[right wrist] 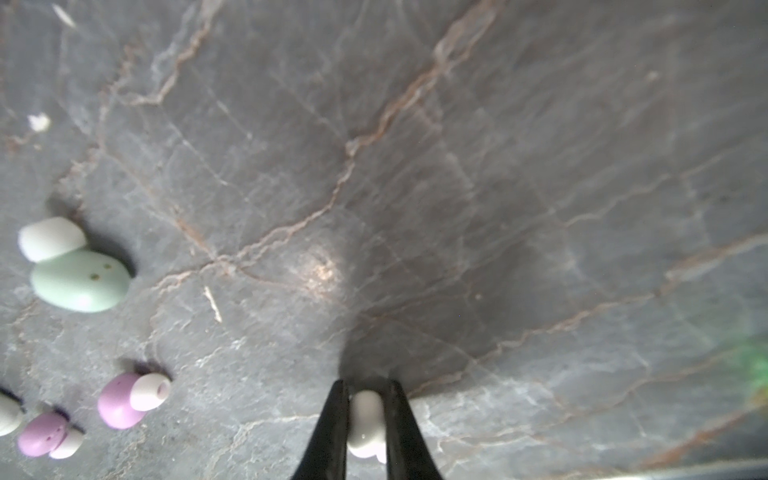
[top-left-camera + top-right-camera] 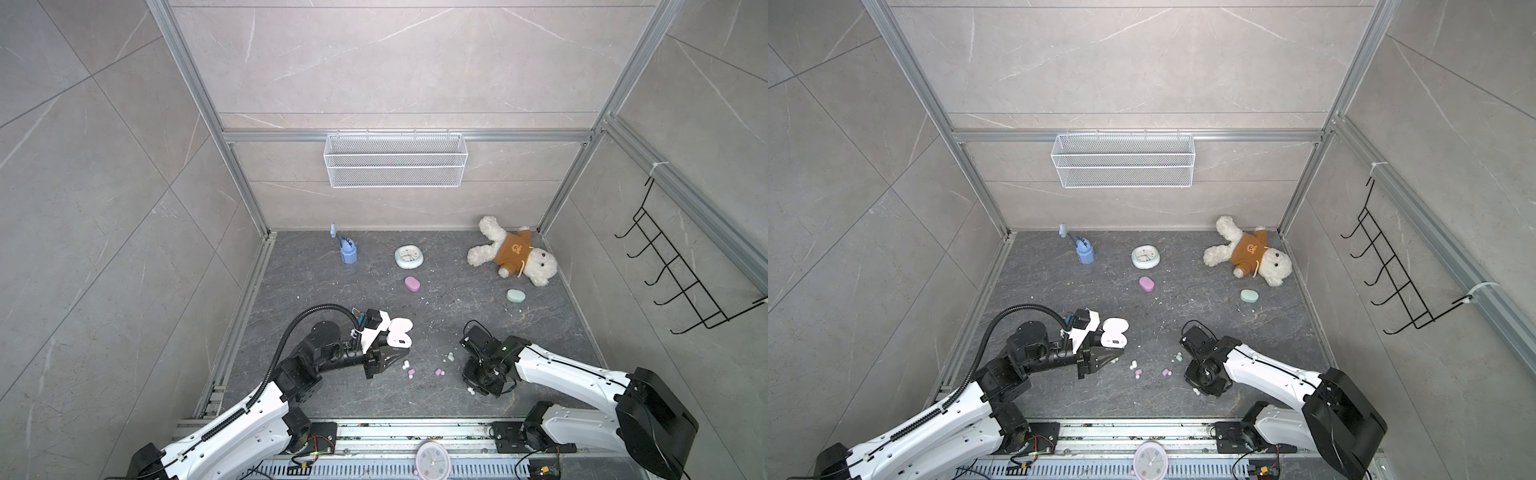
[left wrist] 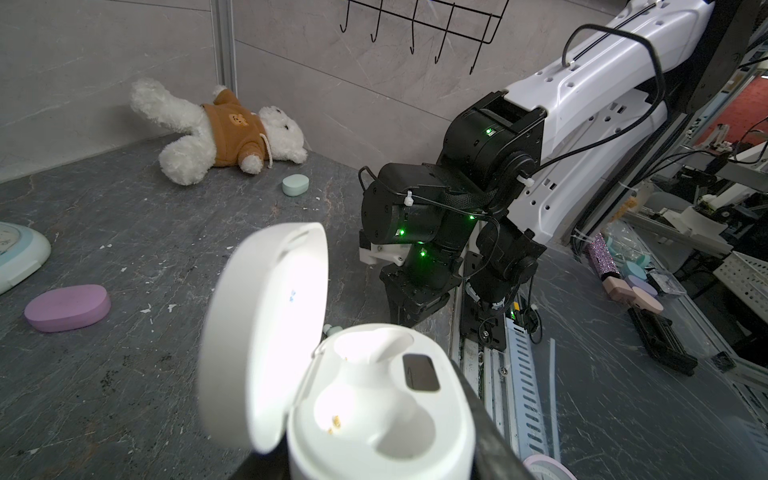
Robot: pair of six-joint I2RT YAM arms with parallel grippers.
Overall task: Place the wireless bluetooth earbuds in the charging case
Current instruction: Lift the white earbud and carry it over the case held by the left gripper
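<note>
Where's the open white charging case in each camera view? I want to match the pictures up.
Top view: white charging case, left of centre, toward the front.
Top view: same place.
Left wrist: fills the lower middle, lid open.
Right wrist: not in it.
Shared landmark: the pink case lying beyond it; the right wrist view misses that too.

White-shelled arms [image 2: 232,424], black joints [image 3: 478,145] (green lights [image 3: 422,252] aglow), black corrugated cable conduit [image 2: 325,306].

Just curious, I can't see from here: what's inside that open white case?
Nothing yet: both moulded wells of the white case look empty, with gold contacts showing in one. Its lid stands open. The case's underside is hidden.
</note>
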